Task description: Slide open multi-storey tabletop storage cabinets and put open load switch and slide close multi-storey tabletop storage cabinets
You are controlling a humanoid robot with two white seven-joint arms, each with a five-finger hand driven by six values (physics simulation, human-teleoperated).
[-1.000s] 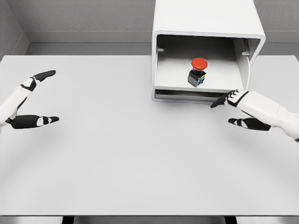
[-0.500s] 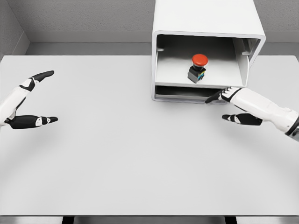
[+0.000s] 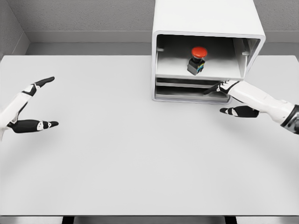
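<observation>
Head view: a white cabinet (image 3: 205,18) stands at the far side of the pale bench (image 3: 140,158), right of the middle, its open front facing the camera. Inside it a drawer (image 3: 198,74) sits partly pushed in, its front edge still in front of the cabinet's front rim. On the drawer floor stands the switch (image 3: 197,59), a small dark block with a red mushroom cap and a touch of blue and yellow on its side; it is upright, near the middle of the drawer and clear of the walls. Below the drawer, a lower shelf edge shows as a dark slot across the cabinet front.

The right hand (image 3: 231,99) comes in from the right edge, its arm white with a dark cuff. Its fingers (image 3: 215,88) are stretched out, the dark tips reaching the cabinet front at the lower right, just under the drawer's front edge; whether they press on it I cannot tell. The thumb lies lower and apart over the bench. The hand is spread and holds nothing.

The left hand (image 3: 32,105) shows at the left edge, well apart from the cabinet, over the bench. Its fingers and thumb are parted wide, and it holds nothing.
</observation>
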